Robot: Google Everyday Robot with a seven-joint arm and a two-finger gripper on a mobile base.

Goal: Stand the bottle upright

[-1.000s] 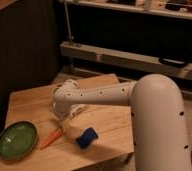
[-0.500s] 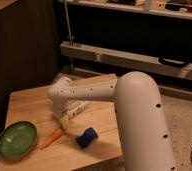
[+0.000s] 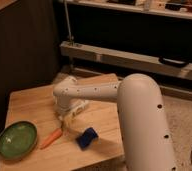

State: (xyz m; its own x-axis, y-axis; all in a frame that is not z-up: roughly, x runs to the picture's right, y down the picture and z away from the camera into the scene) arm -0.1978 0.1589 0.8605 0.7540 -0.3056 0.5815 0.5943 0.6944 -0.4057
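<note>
Status: task not done. The bottle (image 3: 80,106) lies on its side on the wooden table (image 3: 29,102), just up and to the right of the carrot (image 3: 51,138), and is partly hidden under the arm (image 3: 94,91). As far as I can judge, no part of it is raised.

Gripper (image 3: 65,117): low at the table, just beyond the carrot's upper tip, at the bottle's near end. The jaws stand spread wide with nothing gripped. It may be touching the bottle, but the wrist covers that spot, so this is uncertain.

Left to do: close on the bottle, tip it onto its base, release.

Surroundings: a green bowl (image 3: 17,140) sits near the carrot on its left, and a blue object (image 3: 86,138) near it on its right.

Obstructions: the carrot is closest to the gripper and looks the likeliest thing to get nudged. The blue object may crowd the space where the bottle swings up.
</note>
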